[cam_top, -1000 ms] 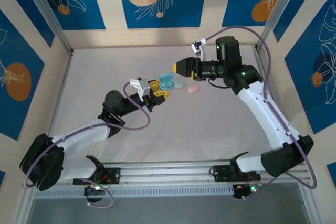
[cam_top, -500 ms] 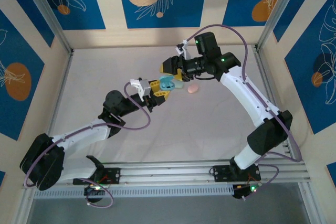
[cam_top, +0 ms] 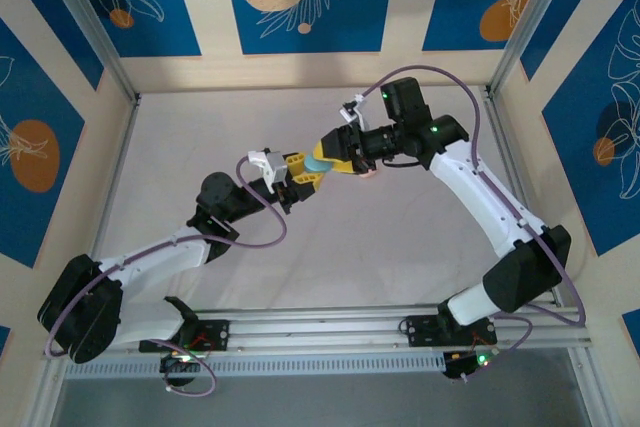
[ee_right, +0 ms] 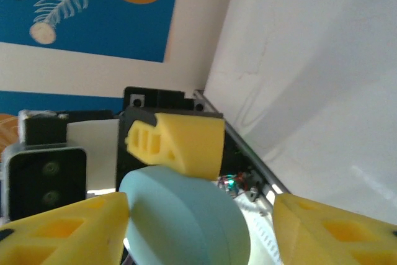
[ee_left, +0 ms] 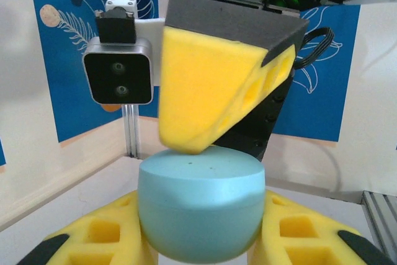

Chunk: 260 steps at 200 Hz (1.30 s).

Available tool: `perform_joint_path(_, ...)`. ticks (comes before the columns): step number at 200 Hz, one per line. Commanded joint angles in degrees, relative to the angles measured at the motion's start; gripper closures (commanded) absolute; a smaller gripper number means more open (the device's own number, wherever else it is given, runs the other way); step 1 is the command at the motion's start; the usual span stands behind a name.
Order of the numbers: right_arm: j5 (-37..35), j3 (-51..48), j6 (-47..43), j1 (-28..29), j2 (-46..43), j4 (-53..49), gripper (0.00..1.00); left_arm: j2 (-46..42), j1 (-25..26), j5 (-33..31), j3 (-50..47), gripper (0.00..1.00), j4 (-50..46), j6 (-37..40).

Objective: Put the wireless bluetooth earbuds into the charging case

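Note:
A light blue pebble-shaped charging case (ee_left: 201,209) sits closed between my left gripper's yellow fingers (ee_left: 93,243), which are shut on its sides. In the top view that left gripper (cam_top: 310,171) holds the case (cam_top: 316,159) above the table's middle. My right gripper (cam_top: 330,155) reaches in from the right, over the case. One of its yellow fingers (ee_left: 205,91) rests on the case's top. In the right wrist view the case (ee_right: 186,221) lies against the right gripper's left finger (ee_right: 62,228), while the other finger (ee_right: 335,228) stands apart from it. The earbuds are hidden.
A pink pebble-shaped piece (cam_top: 373,173) lies on the white table (cam_top: 200,137) partly under the right gripper. Aluminium frame posts and blue patterned walls close in the table on three sides. The arm bases sit at the near edge.
The right arm swung left and came onto the blue case, and its jaws narrowed. The left arm kept still with the case in its grip.

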State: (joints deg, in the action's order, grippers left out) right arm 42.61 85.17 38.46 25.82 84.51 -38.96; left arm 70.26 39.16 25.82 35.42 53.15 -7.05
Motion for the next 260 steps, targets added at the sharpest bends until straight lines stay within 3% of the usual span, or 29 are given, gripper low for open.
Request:
perform_joint_path(1, 8.39, -3.06, 5.08, -0.67, -1.53, 6.07, 0.44, -0.13, 0.51, -0.18, 1.62, 0.72, 2.75, 0.46)
perform_joint_path(54, 13.17, -5.18, 9.68, -0.67, -0.68, 11.44, 0.49, 0.84, 0.52, 0.8, 2.02, 0.72, 3.37, -0.16)
perform_joint_path(104, 13.95, -6.11, 9.97, -1.07, -1.04, 13.05, 0.73, 0.84, 0.55, -0.64, 2.03, 0.67, 1.39, 0.55)
perform_joint_path(126, 12.82, -7.63, 10.59, -2.12, -2.06, 14.77, 0.78, 0.67, 0.56, -1.69, 1.95, 0.62, -0.63, 1.41)
perform_joint_path(172, 9.64, -12.71, 15.05, -4.64, -4.59, 21.79, 0.8, -0.16, 0.57, -3.23, 1.72, 0.34, -4.51, 2.58)
perform_joint_path(189, 7.03, -14.88, 15.4, -5.59, -5.08, 22.57, 0.8, -1.21, 0.59, -3.22, 1.35, 0.34, -6.89, 3.16)
perform_joint_path(208, 5.02, -17.17, 14.1, -7.17, -4.44, 22.57, 0.8, -3.13, 0.61, -5.42, 0.23, 0.23, -8.96, 4.02)
perform_joint_path(227, -0.52, -20.83, 12.88, -8.61, -3.11, 22.21, 0.8, -6.11, 0.61, -9.09, -1.67, 0.21, -10.27, 4.45)
perform_joint_path(260, -6.82, -25.21, 11.83, -8.56, 4.69, 23.5, 0.79, -10.49, 0.52, -14.9, -1.65, 0.19, -17.52, 4.77)
